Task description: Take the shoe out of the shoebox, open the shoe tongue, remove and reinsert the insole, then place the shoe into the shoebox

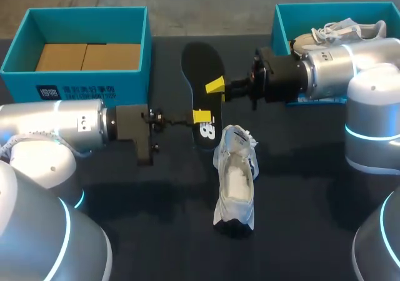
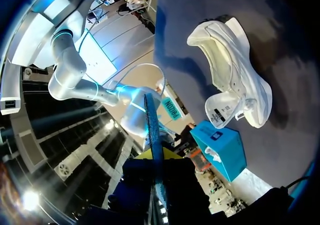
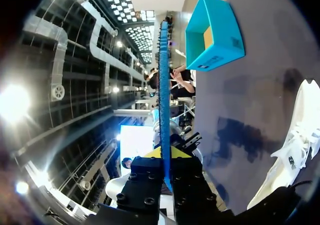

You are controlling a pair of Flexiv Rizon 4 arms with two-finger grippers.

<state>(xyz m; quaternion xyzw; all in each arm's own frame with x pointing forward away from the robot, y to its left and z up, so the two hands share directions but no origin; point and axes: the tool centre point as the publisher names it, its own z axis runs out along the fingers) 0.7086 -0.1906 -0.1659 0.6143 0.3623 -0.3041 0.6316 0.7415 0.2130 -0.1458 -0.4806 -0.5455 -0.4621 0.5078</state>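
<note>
A black insole hangs above the table's middle, held from both sides. My left gripper is shut on its near end and my right gripper is shut on its right edge. Each wrist view shows the insole edge-on as a thin blue strip running out from between that gripper's yellow tips. The white shoe lies on the dark table just right of the insole, with its opening facing up and its tongue pulled open.
An open teal shoebox with brown cardboard inside stands at the back left. A second teal box at the back right holds another white shoe, partly behind my right arm.
</note>
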